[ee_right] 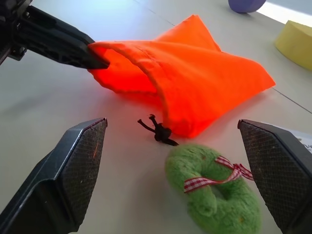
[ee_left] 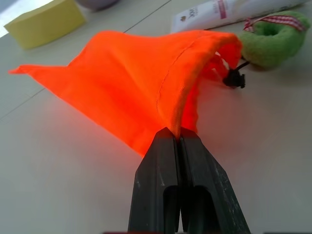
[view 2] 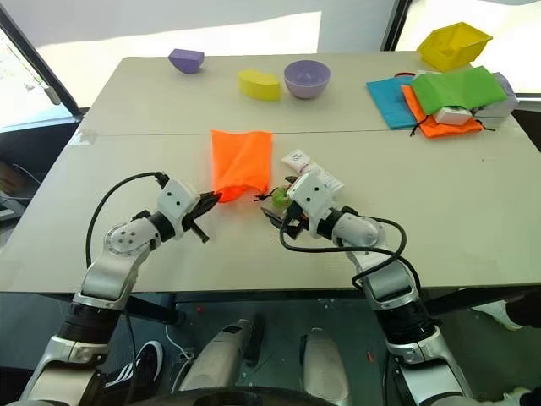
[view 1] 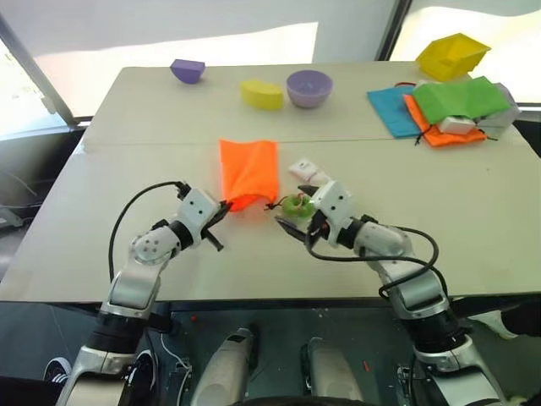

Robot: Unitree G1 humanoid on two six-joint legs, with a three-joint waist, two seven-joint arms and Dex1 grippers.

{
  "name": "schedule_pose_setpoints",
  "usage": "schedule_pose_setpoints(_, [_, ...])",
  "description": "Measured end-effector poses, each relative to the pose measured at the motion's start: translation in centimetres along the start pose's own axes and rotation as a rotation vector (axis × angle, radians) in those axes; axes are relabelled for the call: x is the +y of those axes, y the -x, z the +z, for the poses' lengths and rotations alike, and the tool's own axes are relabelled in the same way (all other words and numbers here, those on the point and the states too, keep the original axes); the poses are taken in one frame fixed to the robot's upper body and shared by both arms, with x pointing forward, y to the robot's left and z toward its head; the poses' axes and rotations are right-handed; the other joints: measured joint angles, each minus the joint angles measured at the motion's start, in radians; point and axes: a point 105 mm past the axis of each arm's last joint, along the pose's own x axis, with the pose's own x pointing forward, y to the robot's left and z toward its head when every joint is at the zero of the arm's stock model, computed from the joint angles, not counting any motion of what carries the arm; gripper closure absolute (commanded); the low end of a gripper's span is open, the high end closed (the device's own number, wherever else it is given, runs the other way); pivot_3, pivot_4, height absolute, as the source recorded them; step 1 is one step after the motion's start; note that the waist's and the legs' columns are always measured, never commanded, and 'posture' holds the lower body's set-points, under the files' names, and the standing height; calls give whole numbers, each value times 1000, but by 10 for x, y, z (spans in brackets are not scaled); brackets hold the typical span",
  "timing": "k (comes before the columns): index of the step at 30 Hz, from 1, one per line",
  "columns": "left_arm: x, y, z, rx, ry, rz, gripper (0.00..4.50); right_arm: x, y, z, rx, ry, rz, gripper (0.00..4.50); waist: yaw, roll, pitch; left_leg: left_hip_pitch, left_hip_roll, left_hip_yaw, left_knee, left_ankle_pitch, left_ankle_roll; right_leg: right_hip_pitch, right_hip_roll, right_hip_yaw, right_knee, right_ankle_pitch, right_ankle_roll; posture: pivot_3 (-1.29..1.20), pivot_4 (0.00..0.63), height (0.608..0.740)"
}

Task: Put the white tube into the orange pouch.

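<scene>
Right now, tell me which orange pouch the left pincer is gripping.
The flat orange pouch at mid-table, pinched by the left pincer, not the one under the far-right cloth pile.

You get bright daylight from beyond the far edge of the desk (view 1: 473, 211), washing its far half pale. Shadows under things are soft and short. In the right wrist view, the green fuzzy ring (ee_right: 214, 195) looks slightly blurred.

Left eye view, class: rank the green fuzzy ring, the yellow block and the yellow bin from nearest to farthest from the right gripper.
1. Green fuzzy ring: right beside the right gripper.
2. Yellow block: mid-table, far side.
3. Yellow bin: far right corner.
</scene>
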Motion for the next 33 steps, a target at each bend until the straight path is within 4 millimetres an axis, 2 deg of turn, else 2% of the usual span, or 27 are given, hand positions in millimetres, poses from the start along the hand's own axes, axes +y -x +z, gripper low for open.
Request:
schedule_pose_setpoints(4, [-7, 1, 5, 1, 15, -28, 4439, -1, -12, 4, -6, 43, -34, 0, 0, 0, 0, 0, 1, 0, 0, 0, -1, 0, 1, 0, 0, 1, -2, 0, 150, 740])
schedule_pose_setpoints(8, [-7, 1, 6, 5, 21, -28, 4439, -2, -29, -8, 33, 85, -78, 0, 0, 0, 0, 0, 1, 0, 0, 1, -2, -1, 2, 0, 0, 1, -3, 0, 150, 740])
schedule_pose_setpoints(11, [-6, 0, 7, 3, 19, -23, 4439, -10, -41, -15, 58, 116, -133, 0, 0, 0, 0, 0, 2, 0, 0, 2, -3, -1, 3, 1, 0, 2, -3, 0, 150, 740])
schedule_pose_setpoints(14, [-3, 2, 7, 6, 16, -12, 4439, -22, -48, -13, 43, 92, -199, 0, 1, 0, 0, 0, 4, -1, 0, 3, -4, -1, 6, 1, 0, 3, -4, 0, 150, 740])
schedule_pose_setpoints(16, [-1, 3, 6, 9, 12, -4, 4500, -29, -50, -11, 33, 96, -223, 557, 1, 0, 0, 0, 5, -1, -1, 3, -5, -2, 7, 1, 0, 3, -5, 0, 150, 740])
schedule_pose_setpoints(18, [-1, 4, 7, 6, 10, -2, 4500, -31, -52, -11, 33, 100, -231, 1365, 0, 0, 0, 0, 5, -1, -1, 3, -5, -2, 7, 1, 0, 3, -5, 0, 150, 740])
schedule_pose_setpoints(23, [-1, 5, 8, 9, 15, 6, 4500, -22, -59, -19, 45, 81, -205, 4126, -1, 0, 0, 0, 5, -1, -1, 4, -6, -3, 8, 2, 1, 3, -5, 0, 150, 740])
schedule_pose_setpoints(24, [-1, 5, 8, 7, 17, 6, 4500, -20, -60, -19, 43, 80, -199, 4434, -2, 0, 0, 0, 6, -1, -1, 4, -6, -3, 8, 2, 2, 4, -6, 0, 150, 740])
schedule_pose_setpoints(28, [0, 6, 7, 8, 26, 18, 4500, -14, -64, -20, 44, 108, -164, 4434, -2, 0, 0, 0, 6, -1, -1, 4, -7, -4, 10, 3, 2, 5, -8, 0, 150, 740])
schedule_pose_setpoints(33, [-1, 14, 7, 11, 99, 8, 4500, -16, -63, -19, 46, 129, -159, 4434, -3, 0, 0, 0, 7, -1, -1, 4, -7, -5, 11, 5, 2, 5, -9, 0, 150, 740])
